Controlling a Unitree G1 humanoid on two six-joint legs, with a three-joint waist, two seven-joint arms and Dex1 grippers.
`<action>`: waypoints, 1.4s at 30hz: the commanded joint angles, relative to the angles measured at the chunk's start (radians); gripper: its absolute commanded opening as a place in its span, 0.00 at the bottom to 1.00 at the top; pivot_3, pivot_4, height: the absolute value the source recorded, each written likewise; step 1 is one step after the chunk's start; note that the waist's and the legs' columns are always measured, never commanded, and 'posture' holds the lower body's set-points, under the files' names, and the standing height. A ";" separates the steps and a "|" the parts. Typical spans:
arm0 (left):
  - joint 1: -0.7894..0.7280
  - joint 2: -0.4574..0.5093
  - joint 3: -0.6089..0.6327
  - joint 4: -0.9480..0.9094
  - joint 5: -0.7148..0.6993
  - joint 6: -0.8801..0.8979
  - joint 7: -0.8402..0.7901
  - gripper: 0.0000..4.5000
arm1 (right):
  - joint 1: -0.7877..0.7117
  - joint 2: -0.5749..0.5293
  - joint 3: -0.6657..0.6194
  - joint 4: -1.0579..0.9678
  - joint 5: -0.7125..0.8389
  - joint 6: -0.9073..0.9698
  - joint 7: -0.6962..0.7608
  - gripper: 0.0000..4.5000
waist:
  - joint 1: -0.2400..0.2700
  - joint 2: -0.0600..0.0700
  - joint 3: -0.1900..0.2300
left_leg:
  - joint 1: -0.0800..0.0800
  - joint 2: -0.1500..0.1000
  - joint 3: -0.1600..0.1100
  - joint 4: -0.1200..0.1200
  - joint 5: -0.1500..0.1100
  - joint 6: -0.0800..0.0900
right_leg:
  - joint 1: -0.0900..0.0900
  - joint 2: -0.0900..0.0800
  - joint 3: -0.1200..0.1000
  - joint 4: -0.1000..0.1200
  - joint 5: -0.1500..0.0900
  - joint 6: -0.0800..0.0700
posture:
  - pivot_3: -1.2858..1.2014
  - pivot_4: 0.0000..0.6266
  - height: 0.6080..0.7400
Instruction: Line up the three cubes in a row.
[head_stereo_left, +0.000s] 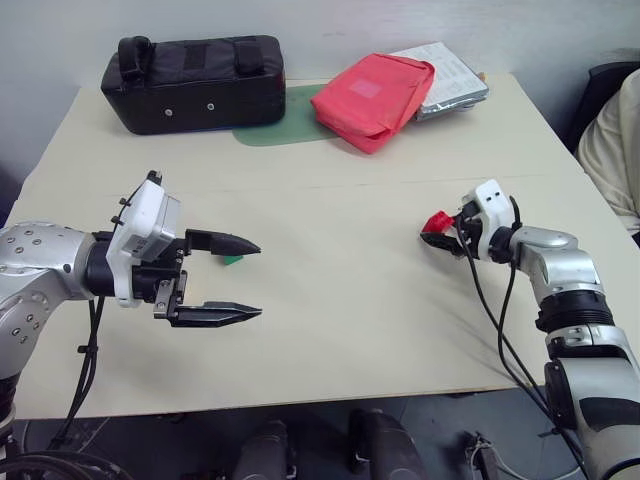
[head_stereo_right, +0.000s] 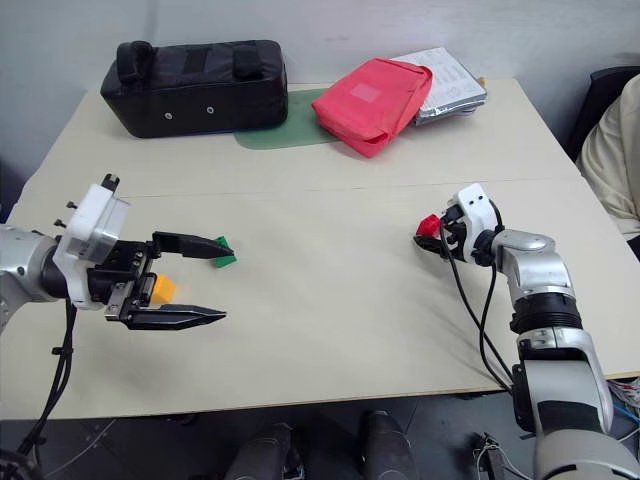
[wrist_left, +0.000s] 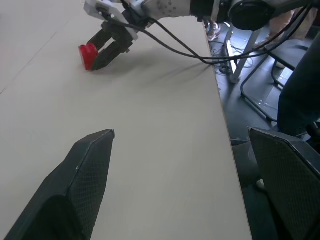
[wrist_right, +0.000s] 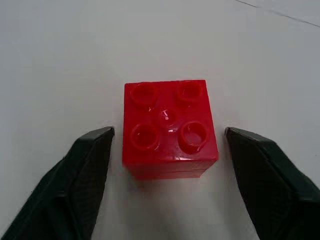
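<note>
The red cube (wrist_right: 167, 125) sits studs-up on the pale table (head_stereo_left: 340, 330) at the right. My right gripper (head_stereo_left: 438, 232) straddles it, open, with a narrow gap between each finger and the cube's sides. The left wrist view shows the same red cube (wrist_left: 87, 54) at that gripper's tips. My left gripper (head_stereo_left: 258, 280) hovers over the table's left part, pointing right, open wide and holding nothing. The green cube (head_stereo_right: 225, 257) lies just behind its upper fingertip. The orange-yellow cube (head_stereo_right: 160, 289) is partly hidden behind the left gripper's fingers.
At the table's far edge lie a black bag (head_stereo_left: 195, 82), a green mat (head_stereo_left: 275, 132), a red fabric pouch (head_stereo_left: 375, 98) and a stack of papers (head_stereo_left: 452, 78). A person's sleeve (head_stereo_left: 615, 140) shows at the right edge. A chair (wrist_left: 272, 80) stands beside the table.
</note>
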 joint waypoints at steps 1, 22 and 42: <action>-0.024 0.004 0.006 0.005 0.012 -0.019 -0.017 1.00 | -0.027 -0.006 -0.030 -0.003 0.009 -0.035 0.012 0.57 | 0.000 0.000 0.000 | 0.000 0.000 0.000 0.000 0.000 0.000 | 0.000 0.000 0.000 0.000 0.000 0.000 | 0.52 0.24 1.00; -0.037 -0.065 -0.205 0.044 0.193 -0.187 -0.202 1.00 | 0.560 -0.229 0.053 -0.937 0.194 -0.175 0.554 0.34 | 0.027 -0.001 0.000 | 0.001 0.000 0.001 0.002 0.000 0.000 | 0.001 0.001 0.002 -0.001 0.001 0.002 | 0.52 0.24 1.00; -0.022 -0.073 -0.198 0.046 0.231 -0.221 -0.214 1.00 | 0.567 -0.204 0.179 -0.851 0.065 -0.207 0.478 0.50 | 0.028 -0.001 0.000 | 0.002 0.000 0.001 0.002 0.001 0.001 | 0.002 0.000 0.001 -0.001 0.001 0.002 | 0.52 0.24 1.00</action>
